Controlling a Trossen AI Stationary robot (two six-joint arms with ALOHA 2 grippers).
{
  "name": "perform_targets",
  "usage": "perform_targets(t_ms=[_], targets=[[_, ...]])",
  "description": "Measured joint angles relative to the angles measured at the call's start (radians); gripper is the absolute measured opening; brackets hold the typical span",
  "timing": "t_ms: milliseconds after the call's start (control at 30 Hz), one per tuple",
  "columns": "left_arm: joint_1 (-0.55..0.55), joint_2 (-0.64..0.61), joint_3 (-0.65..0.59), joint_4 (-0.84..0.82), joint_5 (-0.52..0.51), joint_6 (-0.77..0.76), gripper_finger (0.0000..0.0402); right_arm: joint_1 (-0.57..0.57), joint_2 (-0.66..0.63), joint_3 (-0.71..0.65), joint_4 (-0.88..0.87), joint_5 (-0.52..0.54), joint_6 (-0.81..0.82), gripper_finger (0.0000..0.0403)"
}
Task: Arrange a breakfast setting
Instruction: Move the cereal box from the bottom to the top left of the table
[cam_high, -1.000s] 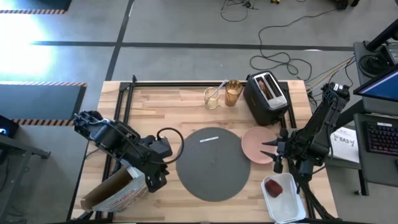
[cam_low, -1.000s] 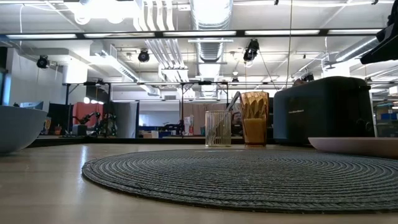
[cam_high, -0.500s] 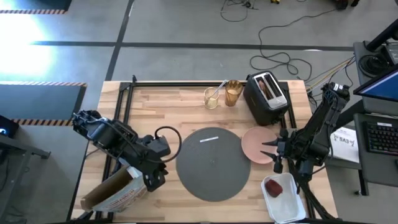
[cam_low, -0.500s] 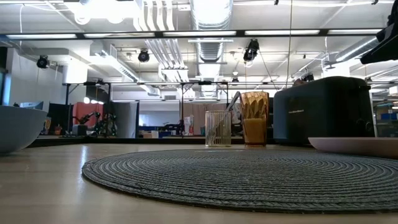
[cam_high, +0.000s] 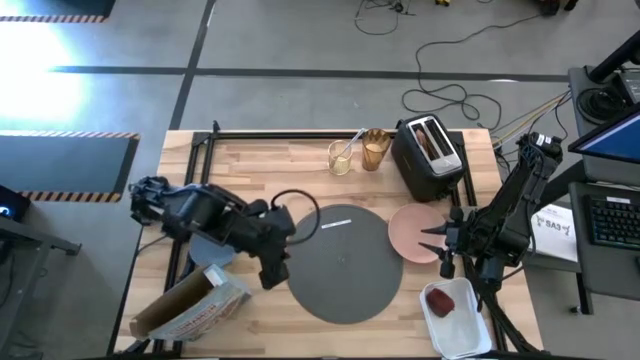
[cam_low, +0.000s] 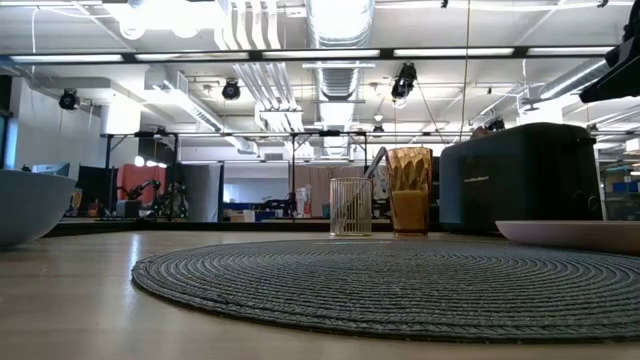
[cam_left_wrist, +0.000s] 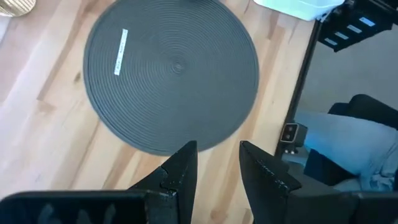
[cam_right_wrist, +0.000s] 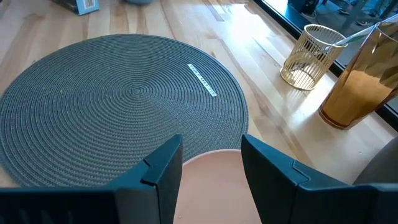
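My left gripper (cam_high: 272, 270), fingers apart w/ nothing btwn, hangs at mid-frame by the round mat's (cam_high: 342, 262) left edge; right gripper (cam_high: 432, 246), also parted, over the pink plate (cam_high: 412, 231).

Left dark six-joint arm stretched across the left-centre of the high view, its two-finger gripper (cam_high: 277, 262) pointing down-right, fingers (cam_left_wrist: 181, 167) parted with nothing between. Right dark arm folded at the right edge, gripper (cam_high: 432, 243) pointing left, fingers (cam_right_wrist: 163, 167) spread apart, empty.
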Motion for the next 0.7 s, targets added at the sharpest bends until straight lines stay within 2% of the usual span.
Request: perform_targets(t_ms=[200, 400, 500, 700], targets=[[0.052, -0.006, 0.007, 0.001, 0.011, 0.101, 0.0102, 0.000, 0.000, 0.000, 0.000, 0.000, 0.000, 0.0155], [0.110, -0.018, 0.008, 0.000, 0.029, 0.105, 0.0106, 0.000, 0.000, 0.000, 0.000, 0.000, 0.000, 0.0155], [0.135, -0.030, 0.008, 0.000, 0.033, 0.081, 0.0125, 0.000, 0.000, 0.000, 0.000, 0.000, 0.000, 0.0155], [0.167, -0.034, 0.008, 0.000, 0.081, 0.027, 0.0192, 0.000, 0.000, 0.000, 0.000, 0.000, 0.000, 0.0155]])
